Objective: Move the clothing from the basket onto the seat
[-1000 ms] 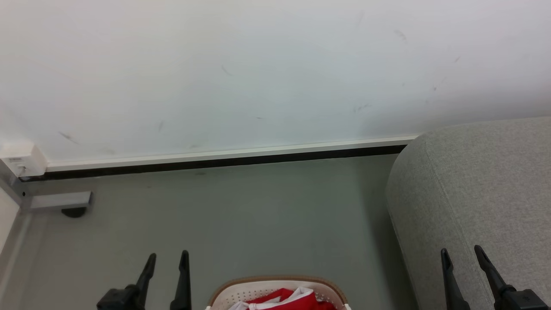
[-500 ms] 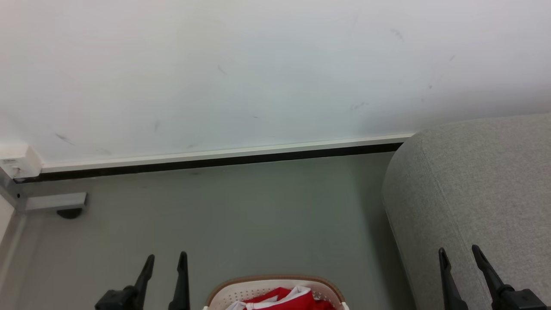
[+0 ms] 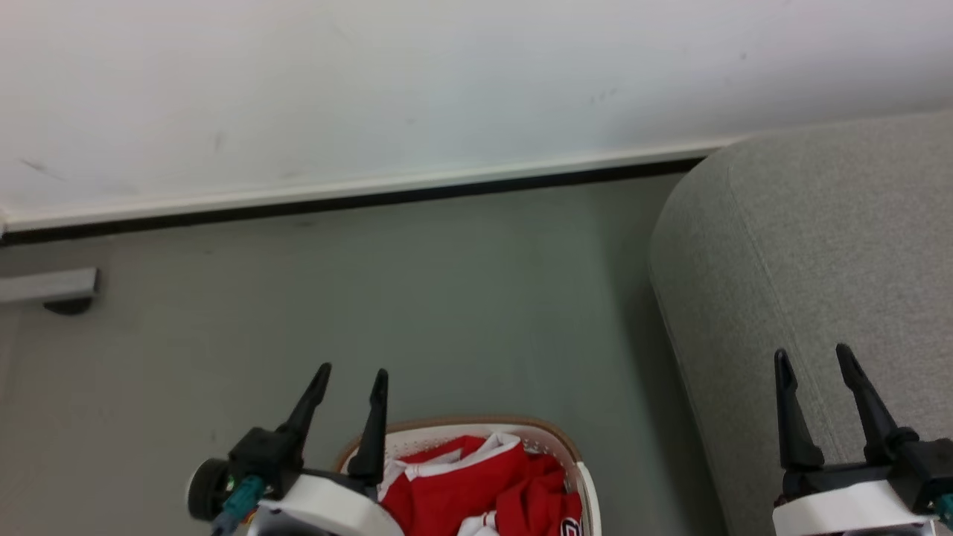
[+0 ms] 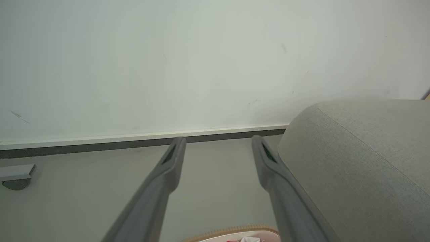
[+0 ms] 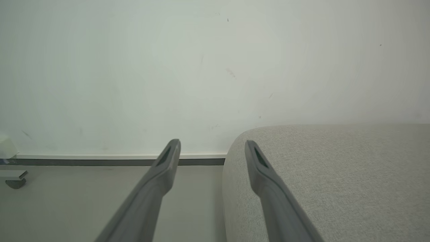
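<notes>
Clothing [image 3: 476,484], red with white trim, lies in the basket [image 3: 575,455] just right of the left end effector [image 3: 351,370], whose fingers stand wide apart and empty. Right end effector [image 3: 811,351], likewise wide and empty, hovers over the seat [image 3: 819,246], with the basket well to its left.

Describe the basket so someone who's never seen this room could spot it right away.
Start at the big grey seat on the right, by the white wall. On the grey floor to its left stands a rounded white basket with rows of small holes. Its tan-brown rim and the bright red clothing heaped inside set it apart.
</notes>
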